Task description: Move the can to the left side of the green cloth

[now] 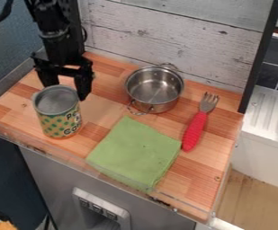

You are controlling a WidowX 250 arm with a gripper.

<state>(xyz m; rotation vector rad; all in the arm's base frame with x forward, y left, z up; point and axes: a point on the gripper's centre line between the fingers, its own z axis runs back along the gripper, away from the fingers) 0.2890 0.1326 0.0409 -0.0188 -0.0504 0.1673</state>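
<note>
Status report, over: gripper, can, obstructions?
Gripper open, at far side of can. Can upright, left of green cloth. Nothing between can and cloth.

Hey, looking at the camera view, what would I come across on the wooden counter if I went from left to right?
Can → cloth → fork.

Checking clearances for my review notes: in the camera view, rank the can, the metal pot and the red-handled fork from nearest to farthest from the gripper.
1. Can: right by the gripper, at the view's left.
2. Metal pot: near the back wall, mid-view.
3. Red-handled fork: farthest, to the right, its handle beside the green cloth.
</note>
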